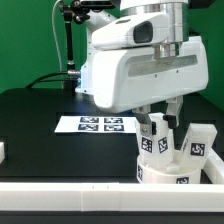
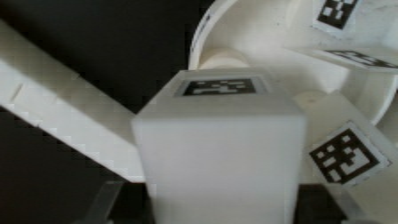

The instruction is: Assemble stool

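So the white Franka arm is parked low over the near corner on the exterior view's right, and its two-finger gripper [image 1: 157, 127] is clamped narrow on a short white rectangular plastic block leg [image 2: 217, 150] with black-and-white tags on its side faces. The leg's long axis runs pretty much straight up and down, in line with the fingers, maybe a hair tilted. Directly underneath sits the low round white plastic seat [image 1: 160, 168], right by the long white border rail [image 1: 100, 196], and a second block leg [image 1: 199, 147] already sticks up out of it just beside the held one. My guess is the leg is either seated in its hole or nearly there; I can't tell if it's fully down. The flat white marker board [image 1: 98, 124] lies behind, well apart from all this.
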